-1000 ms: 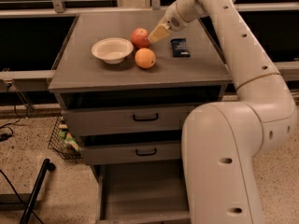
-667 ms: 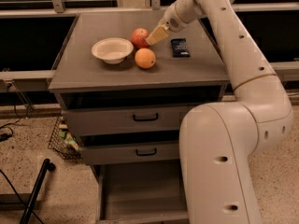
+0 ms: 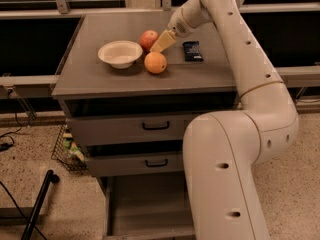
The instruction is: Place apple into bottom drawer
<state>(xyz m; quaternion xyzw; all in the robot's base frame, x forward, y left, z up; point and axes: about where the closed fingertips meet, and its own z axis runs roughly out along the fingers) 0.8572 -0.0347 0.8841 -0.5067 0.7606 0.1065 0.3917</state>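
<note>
Speckled floor [image 3: 30, 184] surrounds a grey cabinet [image 3: 145, 79] with three drawers. A white arm [image 3: 240, 134] rises at the right and reaches across the cabinet top. Its bottom drawer [image 3: 145, 204] is pulled out, its floor bare where visible. On top sit a white bowl [image 3: 120, 53], an orange [image 3: 155, 62] just beside it, the apple [image 3: 148, 38] behind the orange, and a dark packet [image 3: 192, 50] to the right. The gripper [image 3: 162, 42] is at the apple's right side, apparently touching it; whether its yellowish fingers are spread or closed I cannot tell.

End effector [image 3: 159, 45] beside apple [image 3: 148, 38], orange [image 3: 155, 63].
</note>
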